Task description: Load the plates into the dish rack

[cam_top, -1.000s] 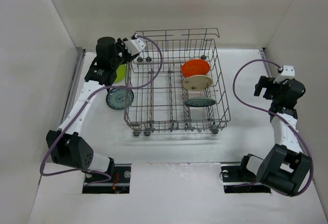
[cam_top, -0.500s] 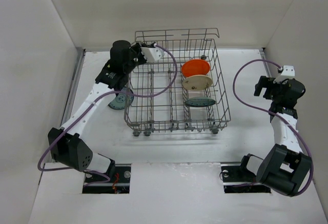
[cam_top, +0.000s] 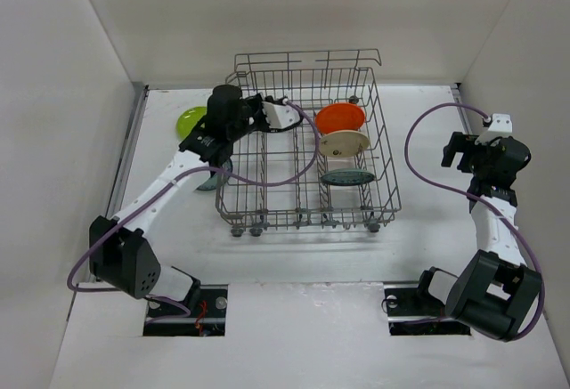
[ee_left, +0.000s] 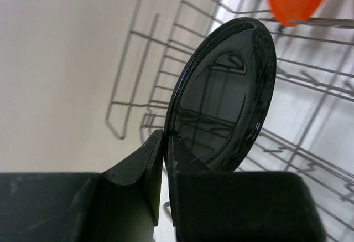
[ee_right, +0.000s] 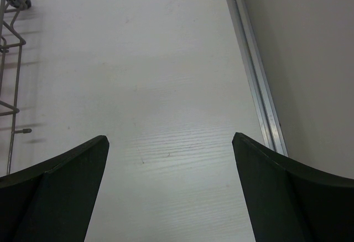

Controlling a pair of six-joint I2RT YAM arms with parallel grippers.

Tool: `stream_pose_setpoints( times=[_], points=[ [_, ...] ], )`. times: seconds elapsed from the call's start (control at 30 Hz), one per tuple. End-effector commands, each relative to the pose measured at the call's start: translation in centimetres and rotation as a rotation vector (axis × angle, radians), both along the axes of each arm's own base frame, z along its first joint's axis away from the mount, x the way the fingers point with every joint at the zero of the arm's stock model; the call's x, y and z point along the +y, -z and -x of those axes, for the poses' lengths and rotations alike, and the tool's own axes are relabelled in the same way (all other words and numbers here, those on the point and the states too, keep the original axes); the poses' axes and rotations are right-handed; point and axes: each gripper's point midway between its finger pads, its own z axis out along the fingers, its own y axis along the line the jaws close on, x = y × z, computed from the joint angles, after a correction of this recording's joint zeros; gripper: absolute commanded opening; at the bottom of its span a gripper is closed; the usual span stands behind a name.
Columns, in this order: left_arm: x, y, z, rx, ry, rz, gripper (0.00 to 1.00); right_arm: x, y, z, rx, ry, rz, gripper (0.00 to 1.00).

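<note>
Left jaws are clamped shut on the lower rim of the black plate (ee_left: 224, 98), which stands on edge and reaches away from them over the dish rack's (cam_top: 307, 204) left rear rows, just left of the orange plate (cam_top: 340, 118). To slot it, I judge the disc must drop edge-first between the tines. Only the left wrist view shows this grip; from above, the wrist hides the plate. Right of the rack and well apart, the right jaws gape wide, holding nothing, above the counter (ee_right: 166, 87).
</note>
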Motion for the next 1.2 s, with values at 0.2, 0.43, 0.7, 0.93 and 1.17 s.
stream_pose_setpoints(
  times=[0.2, 0.43, 0.7, 0.93, 1.17],
  points=[
    [-0.2, -1.6, -1.7, -0.090, 0.153, 0.024, 0.00, -0.4, -1.8, -0.5, -0.060, 0.016, 0.022, 1.00],
    [-0.2, -2.5, -4.7, -0.131, 0.189, 0.034, 0.00, -0.6, -1.6, -0.7, -0.050, 0.024, 0.022, 1.00],
    [-0.9, -2.7, -7.0, -0.173, 0.197, 0.042, 0.00, -1.0, -1.5, -0.6, -0.045, 0.047, 0.024, 0.99],
    [-1.0, -2.0, -7.7, -0.159, 0.198, 0.044, 0.00, -1.1, -1.5, -0.6, -0.044, 0.053, 0.025, 0.99],
    [-1.3, 0.8, -7.0, -0.099, 0.213, 0.044, 0.00, -1.2, -1.4, -0.7, -0.041, 0.055, 0.025, 0.99]
  ],
)
